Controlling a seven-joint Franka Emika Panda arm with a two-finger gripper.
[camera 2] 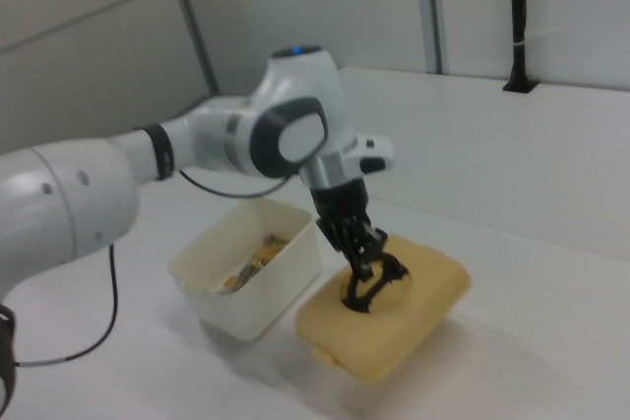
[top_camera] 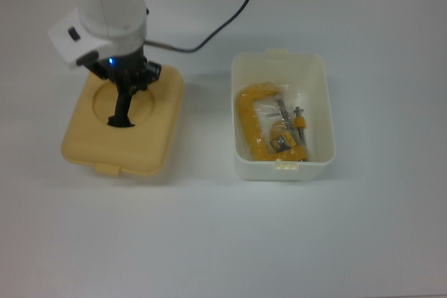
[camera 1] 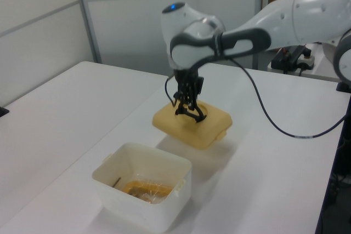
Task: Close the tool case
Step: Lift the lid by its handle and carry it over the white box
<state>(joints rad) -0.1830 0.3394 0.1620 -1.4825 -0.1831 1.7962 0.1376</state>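
Item 1, at the top view's left: the gripper (top_camera: pixel 124 86), fingers clamped on the black handle (camera 1: pixel 189 114) in the round recess of the tan lid (top_camera: pixel 147 146). The lid hangs directly under the gripper, clear of the table (top_camera: pixel 223 242); a shadow lies beneath it in the left view and the right view. In the right view it sits tilted, one edge lower than the other.

Item 2, to the top view's right of the gripper and well apart from it: the white box (top_camera: pixel 241 113) of the tool case, open, standing on the table, latch tabs on its short ends.

Item 3, inside that box: a yellow C-clamp (top_camera: pixel 249 118) with a clear bag (top_camera: pixel 283 106) of small parts.

Risks, as judged:
- Held only by a narrow handle, the lid may swing or twist during transfer, arriving rotated against the box outline.
- A tilted lid would likely land on one rim first and push the light box sideways rather than seat.
- The lid tab (top_camera: pixel 107 169) must meet the box tabs; a lid turned end for end may leave the latch unmatched.
- Contents standing proud of the rim could hold the lid up; whether the clamp does so cannot be told.
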